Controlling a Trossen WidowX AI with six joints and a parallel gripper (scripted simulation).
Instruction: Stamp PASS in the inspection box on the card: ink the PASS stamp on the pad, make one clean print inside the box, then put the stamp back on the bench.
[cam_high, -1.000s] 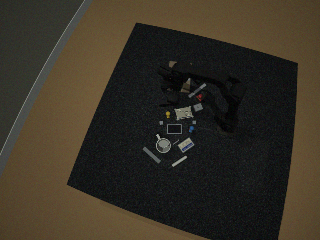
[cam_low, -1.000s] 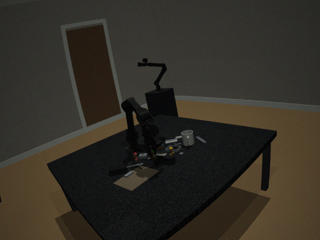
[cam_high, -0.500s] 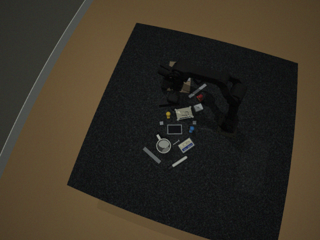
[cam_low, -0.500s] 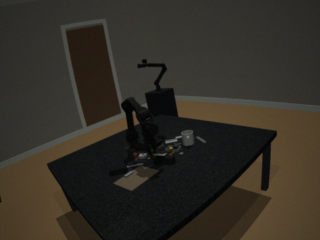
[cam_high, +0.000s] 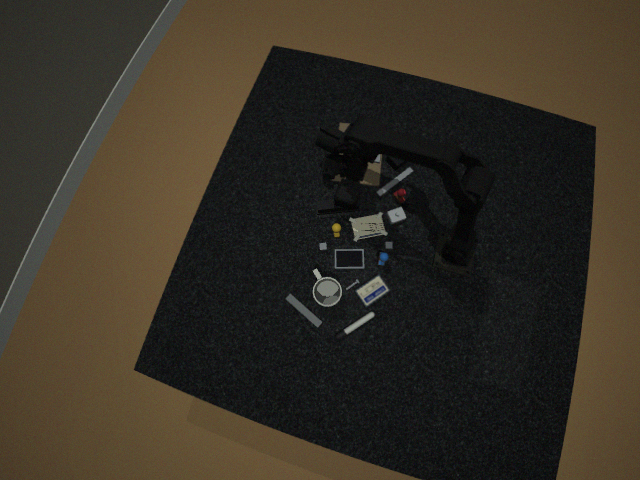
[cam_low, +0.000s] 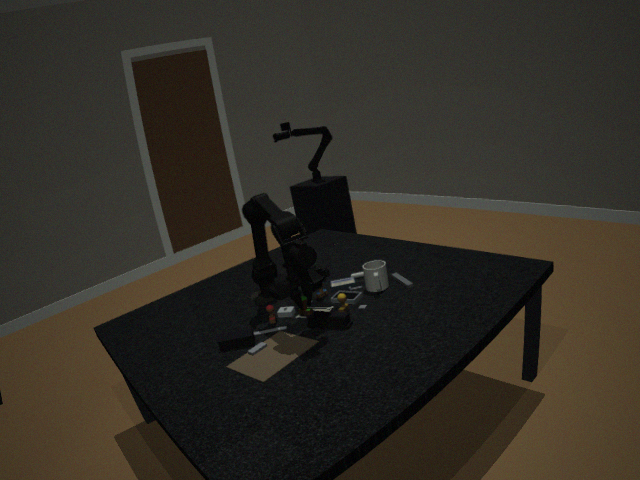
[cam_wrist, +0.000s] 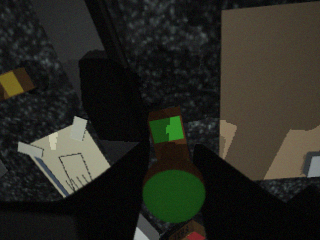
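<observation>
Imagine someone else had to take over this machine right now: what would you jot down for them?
Gripper: shut on the green-knobbed stamp, held off the table.
Card with the outlined box: lying on the table just to the left in the wrist view; the box looks unprinted.
Ink pad: further along the table, near the mug.
Red-topped, yellow-topped and blue-topped stamps: standing untouched.
Done: stamp picked up. Whether it is inked, I cannot tell.
Left: print once inside the box, then set the stamp down.
</observation>
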